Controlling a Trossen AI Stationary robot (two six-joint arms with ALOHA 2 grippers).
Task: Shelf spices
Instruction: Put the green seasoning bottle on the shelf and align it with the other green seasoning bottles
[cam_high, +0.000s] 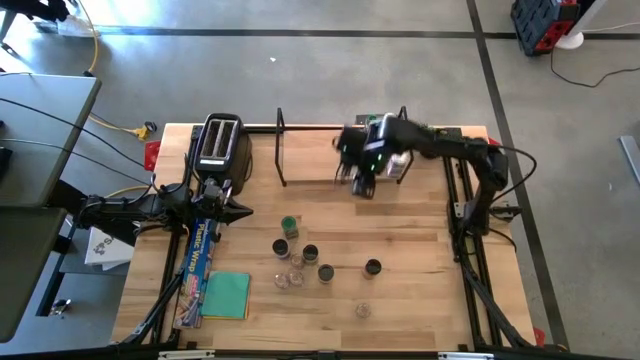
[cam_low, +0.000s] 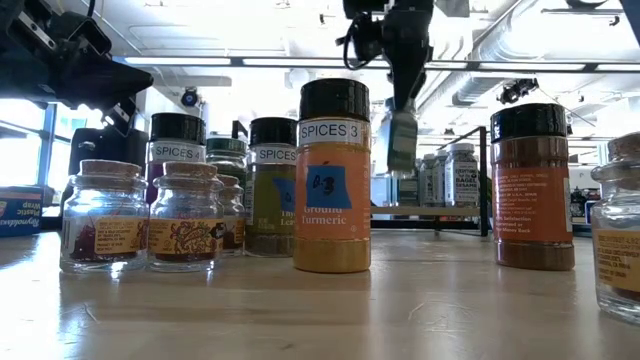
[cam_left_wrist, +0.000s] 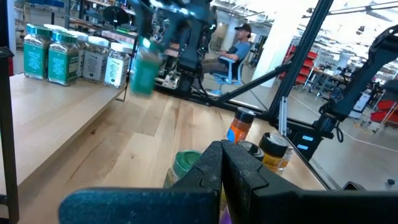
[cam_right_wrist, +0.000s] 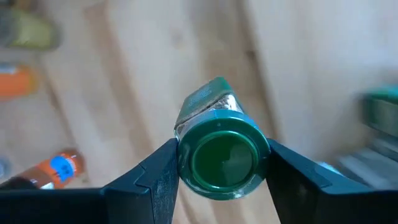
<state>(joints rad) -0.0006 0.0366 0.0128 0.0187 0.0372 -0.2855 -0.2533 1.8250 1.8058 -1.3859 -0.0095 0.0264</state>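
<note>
right gripper (cam_right_wrist: 217, 163): clamped on a green-lidded spice jar (cam_right_wrist: 219, 149), held off the table just in front of the shelf (cam_high: 300, 128) | left gripper (cam_left_wrist: 222, 163): fingers pressed together, parked beside the toaster (cam_high: 218, 143) | remaining spices (cam_high: 300, 255): grouped mid-table

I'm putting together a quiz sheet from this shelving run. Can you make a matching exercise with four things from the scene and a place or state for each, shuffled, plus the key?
Things:
1. green-lidded jar
2. left gripper
3. toaster
4. turmeric jar

Places or states:
A. jaws shut, holding nothing, at the table's left side
B. standing on the table, black lid, a blue sticker on its label
C. clamped at its lid between the right gripper's jaws, lifted off the table
D. at the table's back edge, left of the shelf

Pairs: 1-C, 2-A, 3-D, 4-B
</note>
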